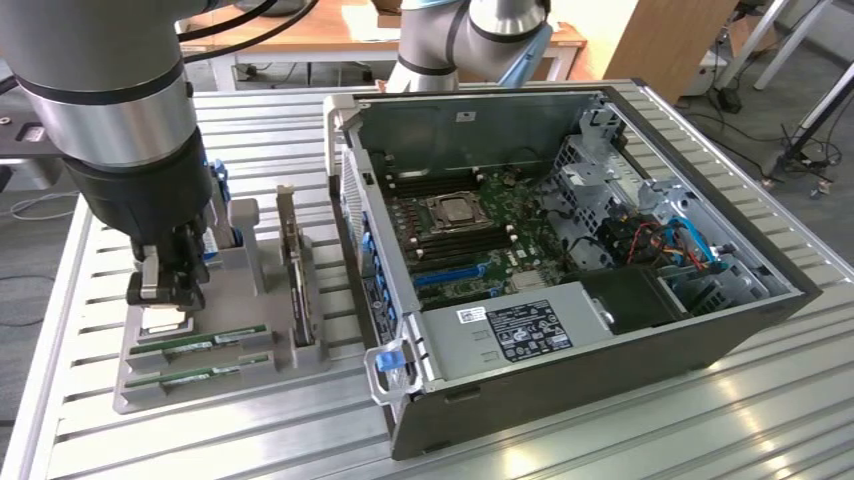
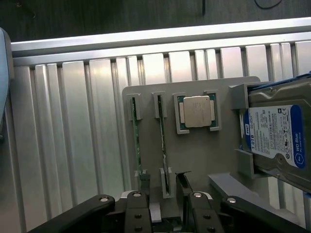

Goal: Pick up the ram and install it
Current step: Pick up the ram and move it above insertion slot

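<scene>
Below the spread pincer (image 2: 163, 179) lies one end of the ram (image 2: 163, 141).

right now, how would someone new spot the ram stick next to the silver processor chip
Find the open computer case; the grey tray sits beside it on the exterior view's left. Two thin green sticks stand on edge in it, side by side. Yours is the ram stick beside the square silver processor, not the other stick by the tray's edge.
</scene>
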Controlling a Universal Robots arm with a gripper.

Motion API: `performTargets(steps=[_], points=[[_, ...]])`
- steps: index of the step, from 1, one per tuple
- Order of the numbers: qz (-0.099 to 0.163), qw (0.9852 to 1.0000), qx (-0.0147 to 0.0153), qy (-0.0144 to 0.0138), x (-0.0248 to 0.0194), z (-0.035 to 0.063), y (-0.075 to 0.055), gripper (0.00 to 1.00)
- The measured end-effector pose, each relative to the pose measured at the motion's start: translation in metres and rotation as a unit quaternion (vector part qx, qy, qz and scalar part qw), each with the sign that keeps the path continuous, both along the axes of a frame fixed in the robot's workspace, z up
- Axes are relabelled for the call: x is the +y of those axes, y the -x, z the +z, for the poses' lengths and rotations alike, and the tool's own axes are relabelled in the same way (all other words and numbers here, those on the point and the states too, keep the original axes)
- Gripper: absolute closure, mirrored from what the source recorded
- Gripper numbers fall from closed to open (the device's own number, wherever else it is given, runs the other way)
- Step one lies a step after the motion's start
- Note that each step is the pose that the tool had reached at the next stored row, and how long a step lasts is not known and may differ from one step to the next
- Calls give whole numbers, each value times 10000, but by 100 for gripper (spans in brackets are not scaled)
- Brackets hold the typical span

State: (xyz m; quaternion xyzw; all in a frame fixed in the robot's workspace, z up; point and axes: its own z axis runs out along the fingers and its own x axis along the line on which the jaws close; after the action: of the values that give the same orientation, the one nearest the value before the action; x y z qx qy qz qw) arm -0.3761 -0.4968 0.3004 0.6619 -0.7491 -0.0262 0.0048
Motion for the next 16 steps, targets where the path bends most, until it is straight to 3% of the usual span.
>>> performTargets(steps=[16], points=[[0,10000,0,0,-1,-96,0,64]])
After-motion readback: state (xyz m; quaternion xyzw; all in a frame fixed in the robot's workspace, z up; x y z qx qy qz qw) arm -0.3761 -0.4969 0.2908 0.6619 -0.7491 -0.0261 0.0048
